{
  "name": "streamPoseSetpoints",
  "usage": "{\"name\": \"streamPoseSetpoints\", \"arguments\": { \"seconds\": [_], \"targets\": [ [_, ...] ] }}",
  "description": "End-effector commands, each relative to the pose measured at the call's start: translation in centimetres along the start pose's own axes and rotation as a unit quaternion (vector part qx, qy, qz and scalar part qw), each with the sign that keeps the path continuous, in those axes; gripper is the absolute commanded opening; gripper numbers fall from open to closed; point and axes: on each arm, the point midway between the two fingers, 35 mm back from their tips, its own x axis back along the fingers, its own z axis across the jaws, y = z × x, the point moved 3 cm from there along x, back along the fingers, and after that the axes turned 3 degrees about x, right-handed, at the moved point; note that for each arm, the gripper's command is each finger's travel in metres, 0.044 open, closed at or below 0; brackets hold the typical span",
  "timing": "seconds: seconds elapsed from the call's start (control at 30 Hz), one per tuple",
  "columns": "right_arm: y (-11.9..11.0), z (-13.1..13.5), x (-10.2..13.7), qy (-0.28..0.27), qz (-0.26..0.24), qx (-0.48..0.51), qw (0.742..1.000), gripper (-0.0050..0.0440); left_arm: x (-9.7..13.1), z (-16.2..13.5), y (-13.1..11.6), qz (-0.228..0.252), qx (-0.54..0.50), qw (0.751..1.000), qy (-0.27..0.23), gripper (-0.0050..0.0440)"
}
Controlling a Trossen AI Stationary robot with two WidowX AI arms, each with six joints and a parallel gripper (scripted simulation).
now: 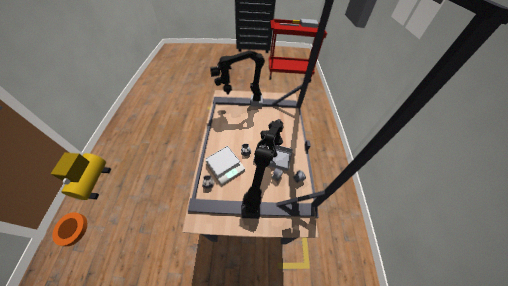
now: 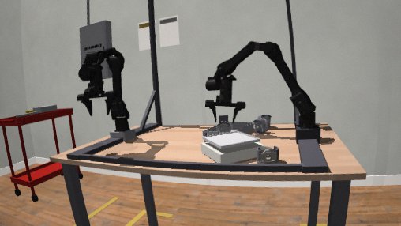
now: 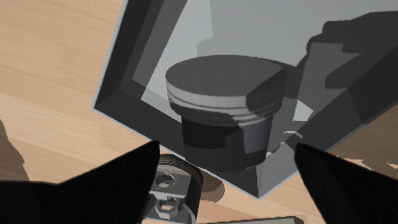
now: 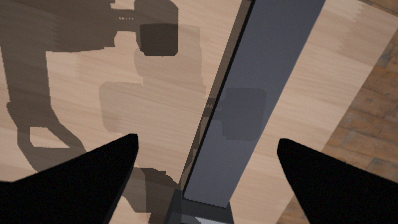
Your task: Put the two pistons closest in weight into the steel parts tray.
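The steel parts tray (image 1: 283, 160) (image 3: 116, 65) holds a piston (image 3: 225, 80) standing crown up near one corner. My left gripper (image 2: 225, 121) (image 3: 226, 149) is open and empty just above that corner, with its fingertips apart on either side of the piston. Another piston (image 3: 175, 186) shows outside the tray by the left finger. In the top view, pistons stand or lie at the scale's inner corner (image 1: 245, 149), by its outer side (image 1: 207, 182), and beyond the tray's near side (image 1: 277, 174) (image 1: 299, 176). My right gripper (image 2: 99, 114) (image 4: 208, 143) is open and empty, high over the far end.
A white scale (image 1: 223, 160) (image 2: 230, 139) sits beside the tray; its green readout is too small to read. A dark frame (image 1: 205, 206) (image 4: 260, 100) borders the table, with uprights at its side. The left arm hides part of the tray in the top view.
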Motion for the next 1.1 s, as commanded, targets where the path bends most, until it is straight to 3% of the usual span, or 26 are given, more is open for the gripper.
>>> {"name": "streamPoseSetpoints", "arguments": {
  "seconds": [0.0, 0.63, 1.0, 1.07],
  "targets": [
    [0.4, 0.0, 0.8, 0.000, -0.016, -0.001, 1.000, 0.0400, 3.1, 0.8, 0.1, -0.020, 0.008, 0.999, 0.030, 0.0378],
    [0.4, 0.0, 0.8, 0.000, -0.016, -0.001, 1.000, 0.0400, 5.6, 0.8, -0.2, -0.022, 0.008, 0.999, 0.028, 0.0378],
    [0.4, 0.0, 0.8, 0.000, -0.016, -0.001, 1.000, 0.0400, 10.9, 1.3, -1.5, -0.022, 0.008, 0.999, 0.028, 0.0378],
    [0.4, 0.0, 0.8, 0.000, -0.016, -0.001, 1.000, 0.0400, 10.6, 1.4, -1.3, -0.014, 0.005, 1.000, 0.018, 0.0378]
  ]
}}
